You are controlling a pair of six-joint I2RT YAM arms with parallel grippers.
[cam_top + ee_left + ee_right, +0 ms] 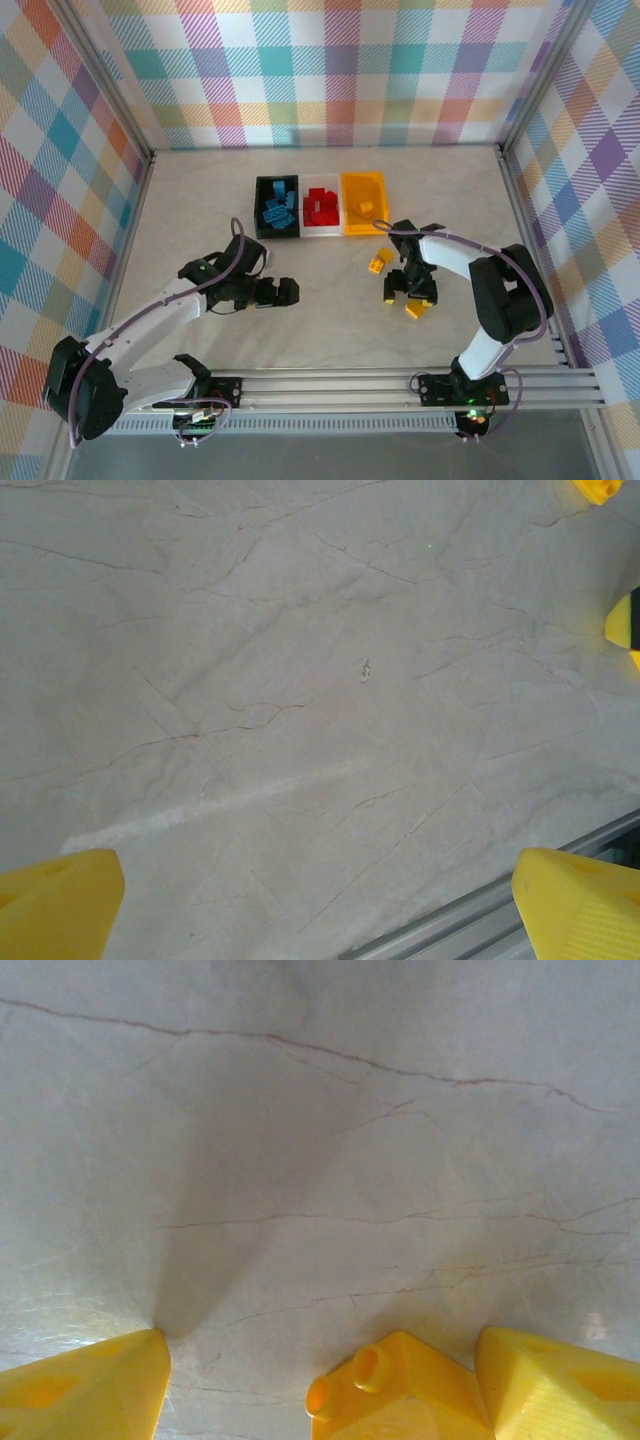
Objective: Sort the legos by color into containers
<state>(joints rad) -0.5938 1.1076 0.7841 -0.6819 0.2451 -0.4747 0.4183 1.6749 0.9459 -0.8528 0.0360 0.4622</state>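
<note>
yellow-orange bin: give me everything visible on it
The yellow-orange bin is a small open-topped rectangular tub that looks like opaque plastic. It stands upright on the table with its long side running front to back. It is the rightmost of three bins in a row and seems to sit flush against the white bin on its left. Inside lies at least one yellow brick; the exact count is too small to tell. Loose yellow bricks lie on the table just in front of it.

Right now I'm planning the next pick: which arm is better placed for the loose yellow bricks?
Right. The right gripper hangs over the loose yellow bricks, with one brick between its open fingers; the left gripper is open over bare table.
</note>
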